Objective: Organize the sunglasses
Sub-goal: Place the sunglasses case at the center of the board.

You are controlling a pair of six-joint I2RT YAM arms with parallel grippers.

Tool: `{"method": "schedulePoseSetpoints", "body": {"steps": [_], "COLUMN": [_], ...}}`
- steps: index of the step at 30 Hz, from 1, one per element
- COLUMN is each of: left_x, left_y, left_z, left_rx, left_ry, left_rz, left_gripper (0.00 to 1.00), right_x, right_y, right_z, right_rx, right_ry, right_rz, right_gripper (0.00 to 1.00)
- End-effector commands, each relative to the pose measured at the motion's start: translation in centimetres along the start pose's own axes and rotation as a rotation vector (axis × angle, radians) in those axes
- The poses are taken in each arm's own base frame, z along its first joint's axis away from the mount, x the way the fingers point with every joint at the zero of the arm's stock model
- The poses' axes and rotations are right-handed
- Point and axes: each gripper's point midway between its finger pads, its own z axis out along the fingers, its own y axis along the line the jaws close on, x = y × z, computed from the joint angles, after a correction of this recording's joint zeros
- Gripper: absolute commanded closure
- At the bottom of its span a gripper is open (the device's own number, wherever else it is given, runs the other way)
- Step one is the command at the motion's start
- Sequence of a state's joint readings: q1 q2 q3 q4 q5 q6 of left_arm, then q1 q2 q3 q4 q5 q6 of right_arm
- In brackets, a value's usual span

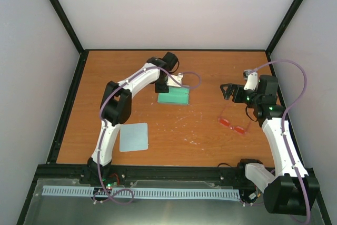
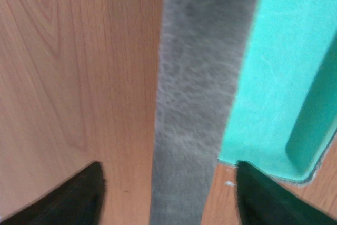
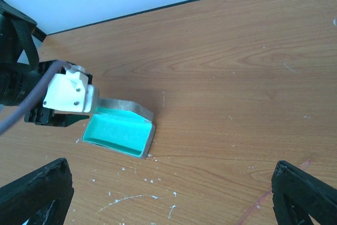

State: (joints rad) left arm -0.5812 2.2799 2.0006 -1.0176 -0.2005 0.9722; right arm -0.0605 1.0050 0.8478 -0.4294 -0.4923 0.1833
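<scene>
The sunglasses (image 1: 233, 124), with red-orange lenses and a thin frame, lie on the table at the right, just in front of my right arm. One thin reddish arm of them shows at the lower right of the right wrist view (image 3: 268, 205). My right gripper (image 1: 227, 91) is open and empty, above the table behind the sunglasses; it also shows in the right wrist view (image 3: 171, 193). The grey case (image 1: 172, 96) lies open at mid table, teal lining up (image 3: 117, 130). My left gripper (image 1: 169, 81) is open at its back edge, fingers either side of the grey lid flap (image 2: 195, 104).
A pale blue square cloth (image 1: 134, 136) lies at the front left beside my left arm. White scuff marks (image 3: 131, 198) dot the wooden table (image 1: 210, 69) in front of the case. Black frame posts and white walls bound the table.
</scene>
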Motion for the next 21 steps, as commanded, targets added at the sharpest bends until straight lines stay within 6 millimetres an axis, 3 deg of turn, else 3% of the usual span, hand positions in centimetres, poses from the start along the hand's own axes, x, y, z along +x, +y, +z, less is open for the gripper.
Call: {"method": "schedulePoseSetpoints", "body": {"steps": [1, 5, 8, 11, 13, 14, 15, 16, 17, 18, 19, 21], "left_x": [-0.6, -1.3, -1.4, 0.8, 4.1, 6.1, 8.1, 10.4, 12.4, 14.3, 16.0, 19.0], "left_y": [1.0, 1.8, 3.5, 5.5, 6.9, 7.7, 8.1, 8.2, 8.2, 7.8, 7.4, 6.2], "left_z": [-4.0, -7.2, -11.7, -16.3, -18.3, -19.1, -19.4, -19.6, -19.7, -19.3, -18.8, -17.8], "left_rx": [-0.053, -0.088, -0.147, -0.178, -0.199, -0.226, -0.253, -0.276, -0.295, -0.299, -0.295, -0.263], "left_ry": [-0.064, -0.139, -0.252, -0.373, -0.436, -0.462, -0.479, -0.492, -0.499, -0.495, -0.487, -0.479], "left_rz": [-0.064, -0.16, -0.296, -0.491, -0.655, -0.716, -0.768, -0.815, -0.857, -0.896, -0.934, -1.013], "left_gripper": [0.26, 0.17, 0.2, 0.43, 0.71, 0.94, 0.99, 0.99, 0.99, 1.0, 1.0, 1.0], "right_x": [0.0, 0.1, 0.7, 2.1, 4.1, 5.3, 6.5, 7.8, 9.0, 10.3, 11.7, 14.2], "right_y": [0.3, 1.5, 3.9, 8.5, 12.0, 13.7, 15.2, 16.8, 18.0, 19.6, 21.2, 23.9], "right_z": [-0.4, -0.7, -0.5, 0.4, 1.6, 2.2, 2.9, 3.6, 4.5, 5.1, 5.8, 7.0], "right_rx": [-0.014, -0.07, -0.112, -0.162, -0.207, -0.231, -0.251, -0.275, -0.277, -0.292, -0.309, -0.324], "right_ry": [-0.008, 0.01, 0.05, 0.118, 0.193, 0.233, 0.276, 0.319, 0.361, 0.4, 0.436, 0.5], "right_rz": [-0.018, -0.03, -0.078, -0.173, -0.225, -0.253, -0.276, -0.296, -0.305, -0.328, -0.362, -0.411], "right_gripper": [0.0, 0.0, 0.0, 0.0, 0.0, 0.06, 0.17, 0.33, 0.61, 0.78, 0.89, 0.94]}}
